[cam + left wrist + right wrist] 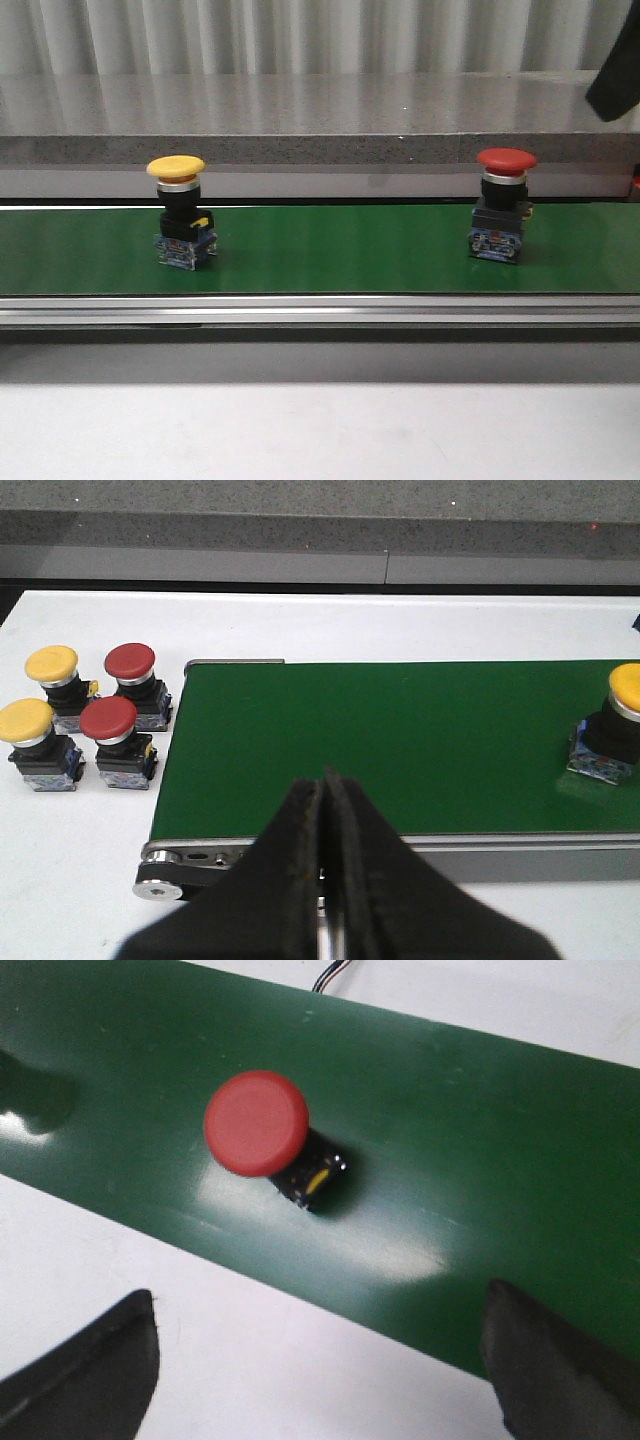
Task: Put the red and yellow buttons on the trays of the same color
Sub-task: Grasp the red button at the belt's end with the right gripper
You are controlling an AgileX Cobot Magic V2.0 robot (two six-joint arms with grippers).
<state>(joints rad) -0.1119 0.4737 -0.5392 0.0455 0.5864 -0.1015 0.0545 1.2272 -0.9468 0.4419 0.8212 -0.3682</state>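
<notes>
Green belt (330, 250), yellow button (179, 210) upright on it, red button (502, 203) upright on it, well apart, left gripper (326, 785) fingers pressed together, empty, right gripper (320, 1360) fingers spread wide above red button

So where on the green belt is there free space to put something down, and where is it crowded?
The green conveyor belt is bare between the yellow mushroom-head push button and the red mushroom-head push button, and from its roller end up to the yellow one. It is crowded on the white table beside that end, where four spare buttons stand clustered.
</notes>
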